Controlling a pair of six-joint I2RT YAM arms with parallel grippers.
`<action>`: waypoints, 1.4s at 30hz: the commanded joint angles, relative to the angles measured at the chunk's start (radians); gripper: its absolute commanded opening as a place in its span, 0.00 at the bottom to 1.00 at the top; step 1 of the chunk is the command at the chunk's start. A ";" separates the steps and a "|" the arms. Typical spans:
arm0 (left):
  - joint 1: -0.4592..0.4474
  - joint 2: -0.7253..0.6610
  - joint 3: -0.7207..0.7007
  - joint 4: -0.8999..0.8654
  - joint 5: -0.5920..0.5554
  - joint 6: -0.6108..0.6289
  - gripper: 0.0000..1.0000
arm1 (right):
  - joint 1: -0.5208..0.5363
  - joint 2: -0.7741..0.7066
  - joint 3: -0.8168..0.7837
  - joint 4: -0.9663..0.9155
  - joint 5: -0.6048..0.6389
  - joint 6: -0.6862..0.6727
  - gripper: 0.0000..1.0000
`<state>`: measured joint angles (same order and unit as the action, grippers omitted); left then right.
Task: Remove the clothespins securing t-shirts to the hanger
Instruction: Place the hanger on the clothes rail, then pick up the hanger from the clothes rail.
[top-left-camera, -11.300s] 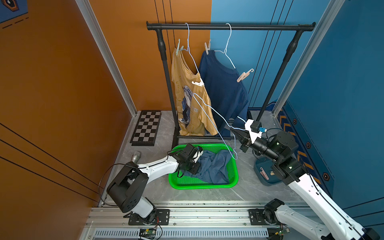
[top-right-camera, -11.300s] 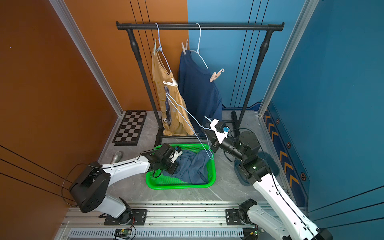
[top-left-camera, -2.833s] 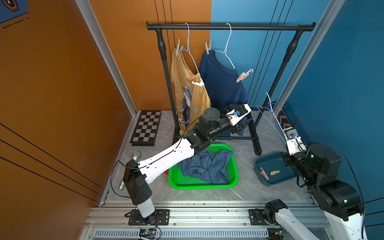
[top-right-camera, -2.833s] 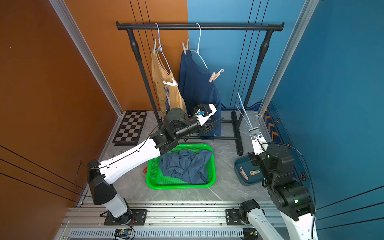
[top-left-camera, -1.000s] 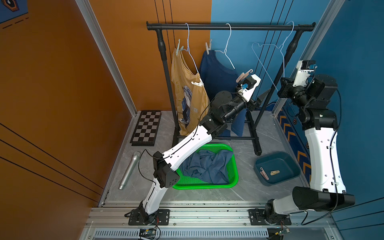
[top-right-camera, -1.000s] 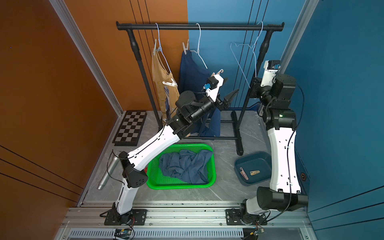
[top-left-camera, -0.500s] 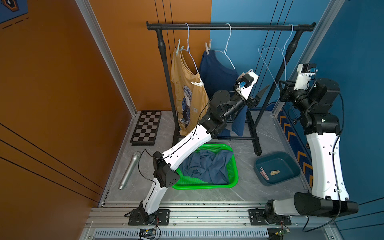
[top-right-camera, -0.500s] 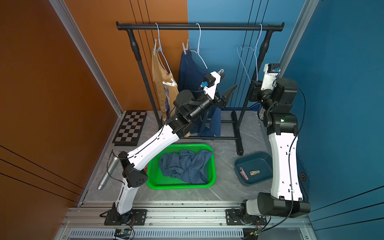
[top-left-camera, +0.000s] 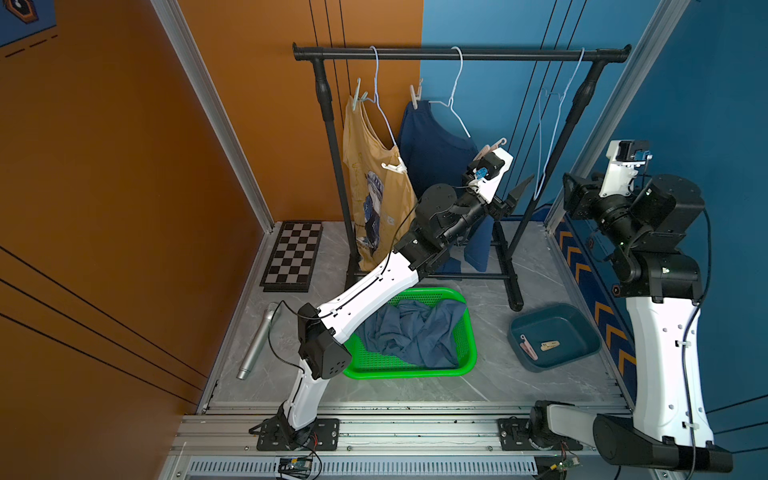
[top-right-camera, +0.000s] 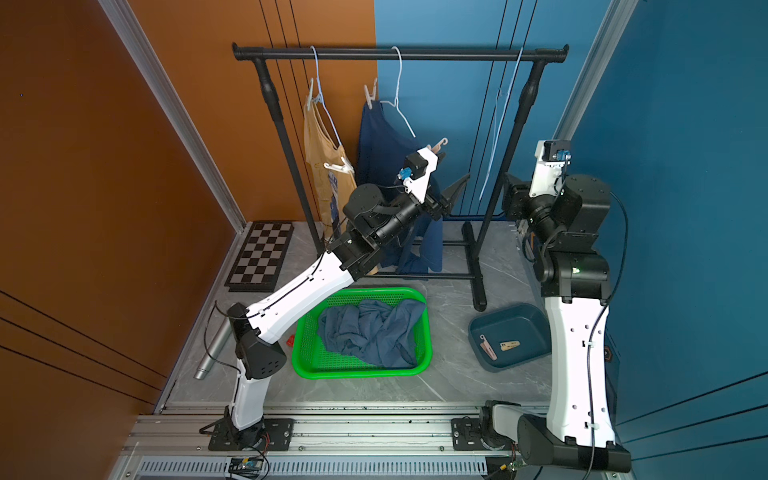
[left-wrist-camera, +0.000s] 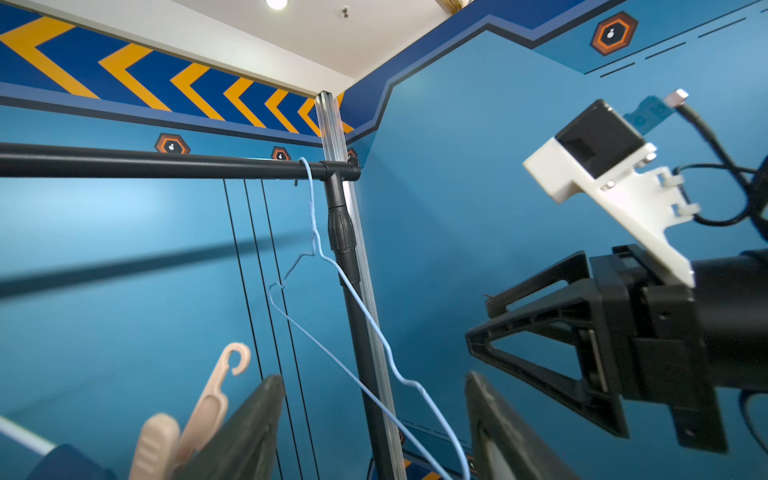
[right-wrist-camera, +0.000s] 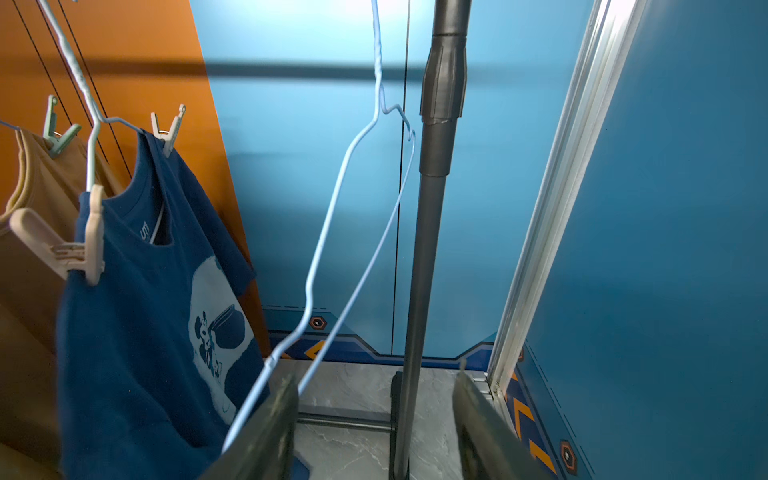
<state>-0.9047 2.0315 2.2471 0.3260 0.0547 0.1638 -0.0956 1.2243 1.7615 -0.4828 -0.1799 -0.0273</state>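
left wrist view, left end effector (left-wrist-camera: 372, 376) wide beside pink clothespin (left-wrist-camera: 206, 404), right end effector (right-wrist-camera: 374, 374) parted, empty

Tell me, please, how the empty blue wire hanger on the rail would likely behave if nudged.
The empty hanger is thin wire, so probably light and springy. It hangs from the rail by its hook alone, so a nudge would likely swing or slide it.

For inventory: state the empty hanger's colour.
The empty hanger is pale blue; the right wrist view shows it best.
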 joint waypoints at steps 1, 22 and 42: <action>-0.008 -0.084 -0.055 0.057 -0.020 0.016 0.72 | 0.006 -0.057 -0.025 -0.026 0.041 -0.043 0.64; 0.106 -0.463 -0.577 0.105 -0.095 0.036 0.74 | 0.510 -0.021 0.028 -0.086 0.161 -0.210 0.68; 0.208 -0.502 -0.649 0.106 -0.067 0.000 0.76 | 0.412 0.235 0.231 -0.033 -0.009 -0.039 0.58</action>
<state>-0.7048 1.5185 1.5730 0.4088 -0.0223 0.1810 0.3260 1.4349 1.9556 -0.5415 -0.1322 -0.1158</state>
